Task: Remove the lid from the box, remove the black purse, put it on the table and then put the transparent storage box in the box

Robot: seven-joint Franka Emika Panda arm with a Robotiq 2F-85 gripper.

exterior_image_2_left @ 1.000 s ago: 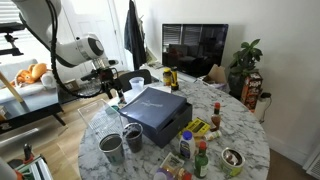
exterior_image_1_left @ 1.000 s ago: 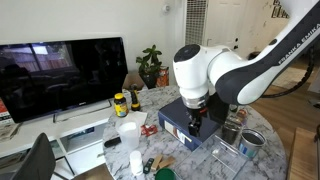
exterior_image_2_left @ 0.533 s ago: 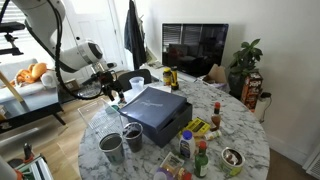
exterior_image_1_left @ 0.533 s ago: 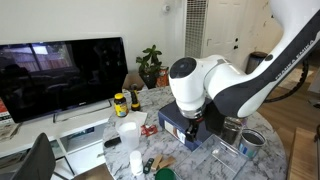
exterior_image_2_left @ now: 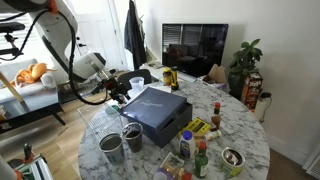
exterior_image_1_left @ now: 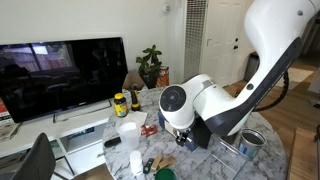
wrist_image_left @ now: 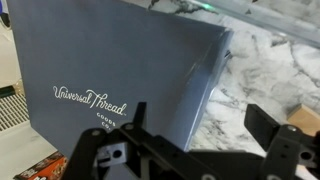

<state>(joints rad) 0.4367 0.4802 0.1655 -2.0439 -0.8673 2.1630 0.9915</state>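
The navy box (exterior_image_2_left: 158, 122) stands on the marble table with the dark navy lid (exterior_image_2_left: 150, 102) on it. In the wrist view the lid (wrist_image_left: 110, 70) fills the left of the picture and carries white script lettering. My gripper (wrist_image_left: 200, 128) is open and empty, low over the lid's corner: one finger (wrist_image_left: 135, 118) stands over the lid, the other over bare marble. In an exterior view the gripper (exterior_image_2_left: 119, 92) hangs at the box's end. The transparent storage box (exterior_image_2_left: 103, 118) sits faintly visible beside it. The black purse is out of view. My arm (exterior_image_1_left: 205, 105) hides most of the box in an exterior view.
Two metal tins (exterior_image_2_left: 110, 146) (exterior_image_2_left: 132, 137) stand near the table's edge. Bottles and snacks (exterior_image_2_left: 200, 155) crowd the other side of the box. A yellow jar (exterior_image_1_left: 120, 103) and white cup (exterior_image_1_left: 128, 133) stand nearby. A TV (exterior_image_2_left: 195, 45) and a plant (exterior_image_2_left: 245, 65) are behind.
The arm has swung down and lower toward the box's end, now covering most of it in an exterior view. The gripper has stayed open; the box and lid have not moved.
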